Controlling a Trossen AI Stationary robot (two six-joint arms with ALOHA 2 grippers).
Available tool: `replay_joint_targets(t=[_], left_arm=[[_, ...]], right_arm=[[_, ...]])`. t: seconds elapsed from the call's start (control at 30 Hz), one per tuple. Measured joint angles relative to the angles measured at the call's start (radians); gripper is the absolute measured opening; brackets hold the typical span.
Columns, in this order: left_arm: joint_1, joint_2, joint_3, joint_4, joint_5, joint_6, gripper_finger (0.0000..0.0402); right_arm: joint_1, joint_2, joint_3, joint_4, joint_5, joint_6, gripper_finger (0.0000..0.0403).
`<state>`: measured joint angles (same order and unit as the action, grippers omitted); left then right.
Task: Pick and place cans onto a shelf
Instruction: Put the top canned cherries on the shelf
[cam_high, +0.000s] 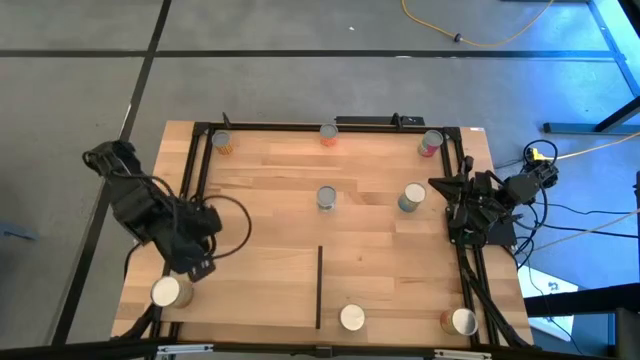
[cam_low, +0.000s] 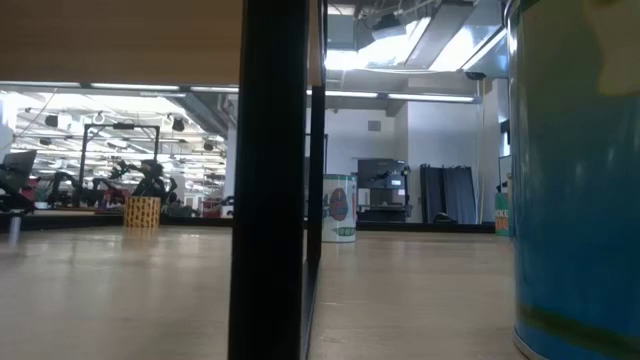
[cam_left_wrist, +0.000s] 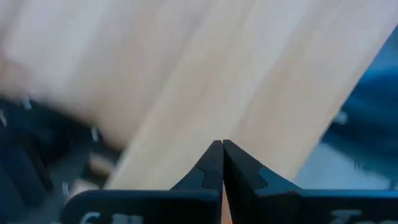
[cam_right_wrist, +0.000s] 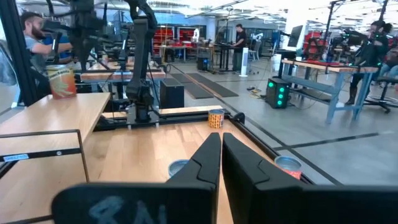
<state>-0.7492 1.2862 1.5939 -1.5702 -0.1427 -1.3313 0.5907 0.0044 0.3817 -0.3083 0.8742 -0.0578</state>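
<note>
L pincer (cam_high: 200, 268) clenched, empty, at bench (cam_high: 270, 230) left edge; R pincer (cam_high: 437, 184) clenched, empty, beside a can (cam_high: 411, 198).

Two cans (cam_high: 327, 198) (cam_high: 411, 199) stand mid-table (cam_high: 270, 250); the frame's lower centre is open apart from a can and a thin black bar (cam_high: 319, 287).

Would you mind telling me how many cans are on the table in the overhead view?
8: three along the far edge, two mid-table, three along the near edge. None seems hidden.
</note>
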Motion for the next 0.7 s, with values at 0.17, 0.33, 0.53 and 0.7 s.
replay_joint_targets(t=[0.17,0.33,0.53,0.7], left_arm=[[0.080,-0.001,0.015,-0.001,-0.136,0.164,0.0000],[0.198,0.000,0.015,-0.001,-0.175,0.271,0.0000],[0.308,0.000,0.015,-0.001,-0.190,0.348,0.0000],[0.370,0.000,0.015,-0.001,-0.191,0.411,0.0000]], right_arm=[[0.000,0.000,0.000,-0.004,0.000,0.006,0.0020],[0.000,0.001,0.014,-0.022,-0.002,0.057,0.0020],[0.000,0.062,0.168,-0.182,-0.003,0.103,0.0020],[0.000,0.175,0.366,-0.545,-0.026,0.358,0.0020]])
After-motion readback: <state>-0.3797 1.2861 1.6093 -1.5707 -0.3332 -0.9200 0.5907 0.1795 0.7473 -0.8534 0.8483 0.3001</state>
